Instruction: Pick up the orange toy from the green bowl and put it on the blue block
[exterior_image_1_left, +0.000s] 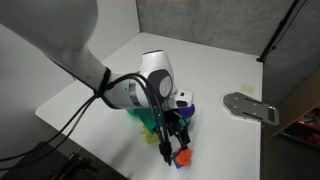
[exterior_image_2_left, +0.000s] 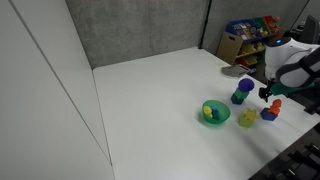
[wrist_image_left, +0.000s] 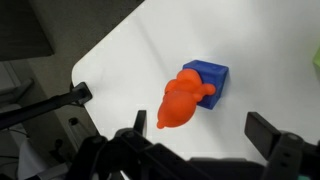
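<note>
The orange toy (wrist_image_left: 180, 101) lies on top of the blue block (wrist_image_left: 217, 74) and hangs over its near side; both stand on the white table. They also show small in an exterior view, the toy (exterior_image_2_left: 275, 104) above the block (exterior_image_2_left: 270, 115). My gripper (wrist_image_left: 198, 135) is open and empty, its two dark fingers spread just above and apart from the toy. In an exterior view the gripper (exterior_image_1_left: 170, 140) hangs over the toy (exterior_image_1_left: 183, 157). The green bowl (exterior_image_2_left: 214, 114) holds a yellow toy and stands left of the block.
A taller object with a round purple top stands behind the block, and a yellow toy (exterior_image_2_left: 248, 119) lies between bowl and block. A grey metal plate (exterior_image_1_left: 250, 106) lies near the table's edge. A shelf of toys (exterior_image_2_left: 250, 35) stands beyond the table.
</note>
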